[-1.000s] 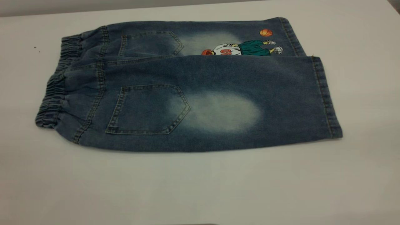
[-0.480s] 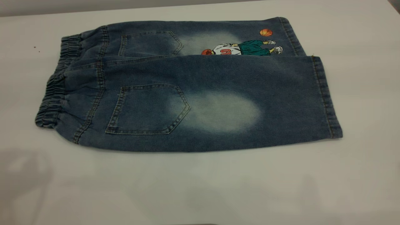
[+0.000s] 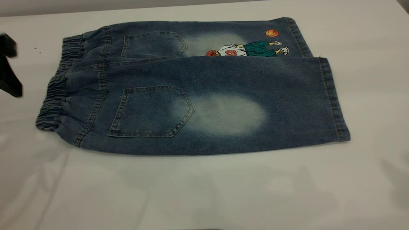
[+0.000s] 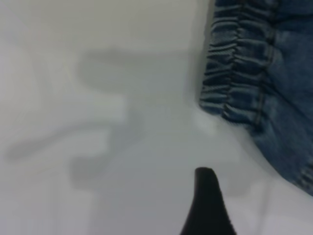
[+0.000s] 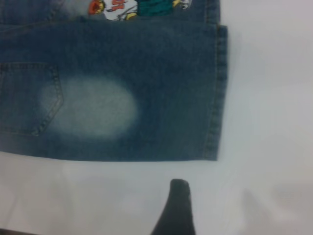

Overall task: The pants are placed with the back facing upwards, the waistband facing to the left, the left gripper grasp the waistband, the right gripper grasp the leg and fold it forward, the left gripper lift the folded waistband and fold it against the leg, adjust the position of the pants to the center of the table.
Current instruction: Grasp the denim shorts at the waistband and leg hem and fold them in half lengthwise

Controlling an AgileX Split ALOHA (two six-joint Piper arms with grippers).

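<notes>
The blue denim pants [image 3: 204, 95] lie flat on the table [image 3: 204, 191], back up. The ruffled waistband [image 3: 52, 99] points left. The plain leg [image 3: 274, 95] with its pale oval patch is nearest the front, and the printed leg [image 3: 249, 48] lies behind it. My left gripper [image 3: 8, 67] hangs at the left edge, a little left of the waistband [image 4: 234, 73], open and empty; one dark finger [image 4: 205, 205] shows in its wrist view. My right gripper [image 5: 220, 210] is open over bare table in front of the leg's hem [image 5: 217, 98], one finger [image 5: 177, 208] showing.
Arm shadows [image 3: 287, 185] fall across the white tabletop in front of the pants. The table's far edge [image 3: 96, 8] runs just behind the pants.
My left gripper has come into the exterior view at the left edge. Shadows have spread over the front of the table. The pants have not moved.
</notes>
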